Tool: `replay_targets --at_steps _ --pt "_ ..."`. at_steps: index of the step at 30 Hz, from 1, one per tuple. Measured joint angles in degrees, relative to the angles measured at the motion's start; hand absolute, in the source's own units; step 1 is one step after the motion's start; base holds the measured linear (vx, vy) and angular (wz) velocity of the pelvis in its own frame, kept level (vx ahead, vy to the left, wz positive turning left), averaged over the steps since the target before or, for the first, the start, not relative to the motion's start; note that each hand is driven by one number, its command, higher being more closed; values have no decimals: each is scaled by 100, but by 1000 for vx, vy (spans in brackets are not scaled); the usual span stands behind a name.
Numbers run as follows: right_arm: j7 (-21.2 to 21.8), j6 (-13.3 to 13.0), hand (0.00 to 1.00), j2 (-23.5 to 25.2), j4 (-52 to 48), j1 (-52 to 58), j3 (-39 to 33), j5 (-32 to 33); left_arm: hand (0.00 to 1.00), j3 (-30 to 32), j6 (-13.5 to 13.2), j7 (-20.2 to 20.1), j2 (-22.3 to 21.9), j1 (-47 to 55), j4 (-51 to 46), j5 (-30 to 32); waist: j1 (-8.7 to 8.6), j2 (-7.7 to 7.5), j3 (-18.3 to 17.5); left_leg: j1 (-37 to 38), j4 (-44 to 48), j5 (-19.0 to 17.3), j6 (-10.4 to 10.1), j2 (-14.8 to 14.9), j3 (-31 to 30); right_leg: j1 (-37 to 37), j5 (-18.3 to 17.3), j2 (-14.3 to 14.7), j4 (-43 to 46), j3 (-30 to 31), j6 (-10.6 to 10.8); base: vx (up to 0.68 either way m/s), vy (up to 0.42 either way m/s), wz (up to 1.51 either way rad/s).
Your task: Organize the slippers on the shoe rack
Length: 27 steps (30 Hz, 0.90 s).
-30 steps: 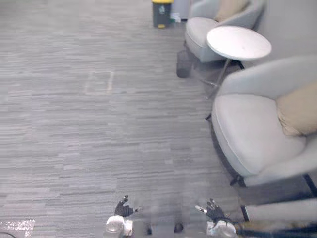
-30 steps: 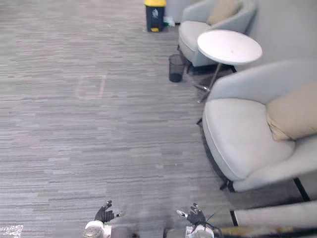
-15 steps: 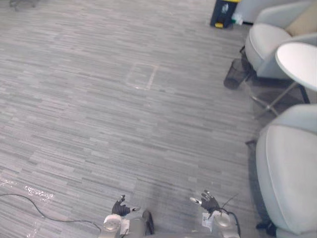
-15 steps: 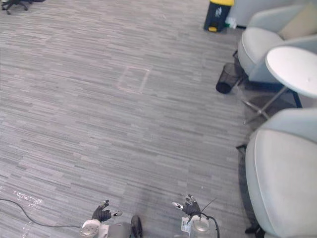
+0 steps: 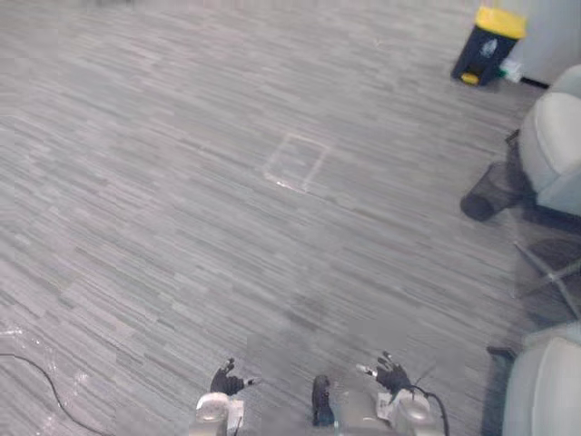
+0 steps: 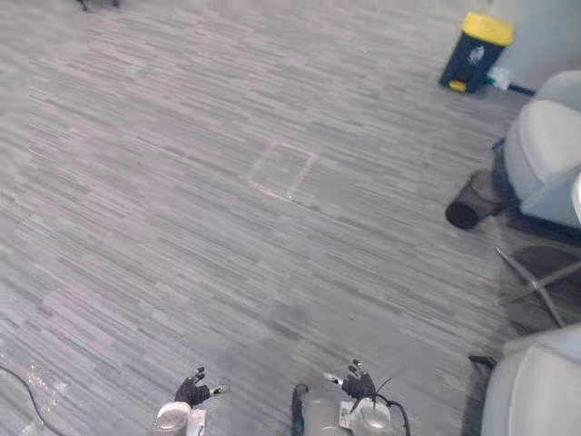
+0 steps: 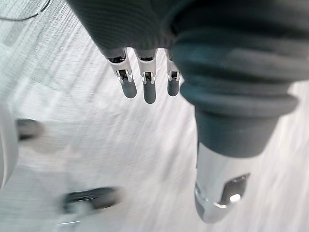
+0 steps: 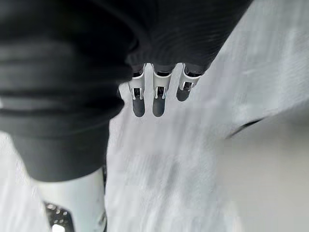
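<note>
My left hand [image 5: 225,381] hangs low at the bottom edge of the eye views, its fingers [image 7: 145,87] relaxed and holding nothing. My right hand [image 5: 390,374] hangs a little to the right of it, fingers [image 8: 154,96] also straight and empty. Below both hands lies grey striped carpet [image 5: 227,227].
A dark bin with a yellow lid [image 5: 490,45] stands at the far right. A small black mesh basket [image 5: 486,195] lies beside a grey armchair [image 5: 554,145]. Another grey armchair [image 5: 545,391] shows at the lower right. A pale square outline [image 5: 295,162] marks the carpet.
The whole picture has swung to the left: the armchairs and round table have slid out to the right. Both hands hang as before.
</note>
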Motion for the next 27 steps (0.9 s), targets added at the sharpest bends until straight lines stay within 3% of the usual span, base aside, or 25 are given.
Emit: replay_targets --at_steps 1,3,4,6,7,8,9,10,11,12,13,14,15,16,17,18,19,21,23,25,26,27 --pt "0 3 0 28 5 -32 41 0 0 0 3 4 -3 29 -41 -30 48 28 1 -239 377 -109 40 128 96 154 -56 57 -66 71 -9 474 -14 -55" --pt "0 10 0 166 -5 -64 68 1 0 28 5 16 17 149 -272 -183 152 -62 15 -887 571 -419 221 256 438 719 -254 30 -426 284 -12 422 14 -35" --pt "1 12 0 175 38 -69 59 0 0 103 -11 16 14 142 -348 -231 147 -77 24 -1063 246 -582 252 233 616 936 -262 -56 -554 346 5 486 80 -38" --pt "3 16 0 172 105 -73 59 -1 0 146 -22 45 34 179 -337 -382 174 -123 9 -1356 -1287 -723 311 -97 1005 1348 -383 -378 -825 463 205 505 140 -37" --pt "2 16 0 119 128 -77 50 -2 0 123 -27 48 35 174 -335 -430 175 -116 5 -1440 -2177 -529 302 -309 995 1446 -435 -518 -899 491 291 566 233 -34" --pt "-1 17 0 39 230 -103 36 -3 0 62 -33 40 45 176 -328 -439 231 -105 -12 -1503 -3154 336 490 -589 945 1589 -475 -688 -1011 568 353 742 283 -29" --pt "-10 43 0 36 347 -127 14 -53 0 -32 -49 53 131 135 -253 -446 270 -232 -86 -1262 -3459 326 553 -842 1073 1652 -398 -874 -1115 654 352 645 229 -13" --pt "-8 49 0 11 366 -124 20 -110 0 -57 -67 59 163 60 -171 -449 235 -213 -110 -1216 -3498 353 645 -864 1098 1634 -138 -886 -1157 660 357 750 286 10" --pt "3 73 0 29 427 -127 47 -142 0 -25 -94 62 206 23 -70 -477 227 -184 -102 -1414 -2902 227 845 -736 1033 1719 443 -847 -1225 797 517 472 205 12" --pt "1 77 0 65 426 -180 31 -181 0 13 -100 60 251 30 -39 -495 267 -188 -74 -1535 -2472 170 951 -656 1050 1771 589 -819 -1194 871 600 619 367 7" --pt "0 69 0 165 476 -132 -133 -267 0 189 -135 42 259 109 -3 -549 286 -273 -170 -1727 -2414 -53 877 -864 961 1780 639 -866 -716 1078 821 355 250 -2" --pt "-3 61 0 143 493 -5 -167 -340 0 180 -115 62 242 201 -2 -550 293 -254 -330 -1463 -3204 186 986 -960 844 1620 581 -816 -225 1147 911 469 348 17" --pt "-9 52 0 146 564 -4 -156 -354 0 92 -109 62 371 235 126 -568 236 -441 -371 -1224 -3205 -160 1014 -1214 905 1267 502 -948 984 1338 1340 379 211 10" --pt "8 58 0 158 585 -72 -159 -413 0 88 -113 66 408 204 191 -613 187 -533 -324 -950 -3243 -341 1023 -1309 950 806 654 -992 2168 1520 1944 375 175 7" --pt "8 57 0 156 581 -94 -158 -458 0 83 -81 66 412 181 236 -615 182 -502 -279 -768 -3249 -444 1025 -1316 956 546 608 -978 2819 1522 1984 451 125 -21" --pt "8 59 0 147 580 -87 -158 -468 0 26 -7 71 393 188 282 -617 128 -453 -205 -280 -3423 -546 1033 -1329 956 142 361 -983 3694 1339 1625 453 113 -23" --pt "20 60 0 130 531 -38 -154 -464 0 -87 2 69 392 198 329 -616 112 -396 -152 167 -3708 -560 1027 -1342 950 -116 100 -977 4022 1131 1285 559 128 -22" --pt "15 28 0 11 485 -81 -145 -500 0 -141 5 64 336 126 390 -612 25 -250 -65 974 -4305 -560 1028 -1321 925 -639 -365 -823 3750 729 789 508 72 -3" --pt "16 0 0 -68 487 -80 -149 -528 0 -139 -2 60 256 5 422 -606 -7 -220 -54 1359 -4620 -567 1037 -1233 795 -1102 -536 -609 2814 409 649 441 -33 38" --pt "11 1 0 -122 499 -81 -151 -549 0 -299 -7 57 229 -125 426 -541 -128 -207 -37 1667 -4993 -635 916 -1064 586 -1513 -131 -408 1129 220 698 514 -104 68" --pt "7 -2 0 -106 497 -84 -160 -511 0 -362 -6 45 239 -121 433 -528 -192 -264 -43 1816 -5140 -680 835 -1051 504 -1556 295 -394 342 232 721 536 -156 62" --pt "7 2 0 -93 502 -81 -157 -483 0 -379 -2 39 240 -64 458 -452 -245 -295 -26 2073 -5229 -752 709 -1025 407 -1540 1074 -361 23 275 647 454 -160 43"
